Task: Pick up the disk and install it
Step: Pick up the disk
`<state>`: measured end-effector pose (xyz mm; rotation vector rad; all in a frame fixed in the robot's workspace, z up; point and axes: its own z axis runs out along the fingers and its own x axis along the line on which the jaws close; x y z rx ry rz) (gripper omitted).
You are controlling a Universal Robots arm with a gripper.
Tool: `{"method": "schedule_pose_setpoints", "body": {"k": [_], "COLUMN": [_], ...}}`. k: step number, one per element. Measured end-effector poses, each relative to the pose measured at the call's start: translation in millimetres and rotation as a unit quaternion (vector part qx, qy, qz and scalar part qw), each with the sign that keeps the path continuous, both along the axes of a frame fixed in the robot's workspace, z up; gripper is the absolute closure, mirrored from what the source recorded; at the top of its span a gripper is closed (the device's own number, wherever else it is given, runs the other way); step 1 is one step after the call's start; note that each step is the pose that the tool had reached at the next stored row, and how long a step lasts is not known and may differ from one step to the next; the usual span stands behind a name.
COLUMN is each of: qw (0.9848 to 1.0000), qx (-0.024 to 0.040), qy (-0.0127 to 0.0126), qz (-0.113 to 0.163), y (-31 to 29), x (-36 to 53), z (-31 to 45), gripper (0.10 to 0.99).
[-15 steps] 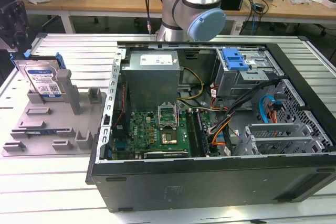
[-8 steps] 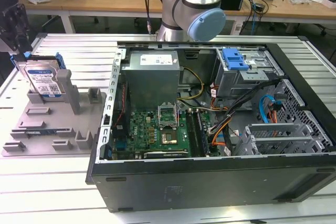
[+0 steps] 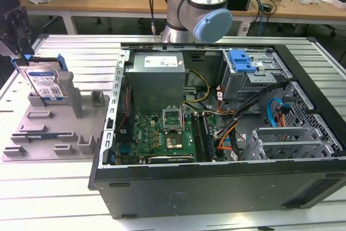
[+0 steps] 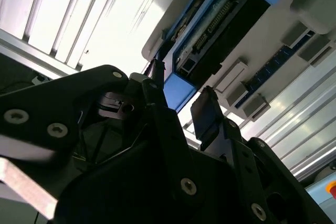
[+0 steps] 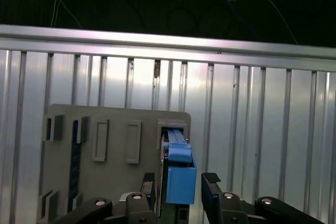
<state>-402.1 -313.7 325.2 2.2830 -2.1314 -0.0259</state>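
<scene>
Gripper and disk are not yet joined. Its fingers stand apart, one on each side of the blue bracket tab at the disk's upper end. In both wrist views a sliver of daylight shows between the tab and at least one finger, so nothing is clamped. The disk stands on edge in a slot of the grey fixture, at the fixture's corner farthest from the open computer case, with its label facing across the fixture. A tall grey post of the fixture rises just beside the disk. The case lies just beside the fixture on the slatted table, and the disk is wholly outside it. By my reading the work is at the pick-up, in the moment of lining up the grasp, and the install has not begun. A sound grip here calls for the fingers to meet the tab squarely and centred. Any lift should run straight along the fixture's slot, since a tilted pull could bind the bracket against the post or the slot walls.
</scene>
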Motion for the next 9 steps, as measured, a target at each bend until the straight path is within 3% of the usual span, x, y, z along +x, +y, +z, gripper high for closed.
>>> {"method": "schedule_pose_setpoints", "body": {"k": [9], "qw": [1.0000], "qx": [0.0000], "qy": [0.0000], "qz": [0.003], "y": [0.0], "x": [-0.8], "z": [-7.0], "gripper": [0.604]}}
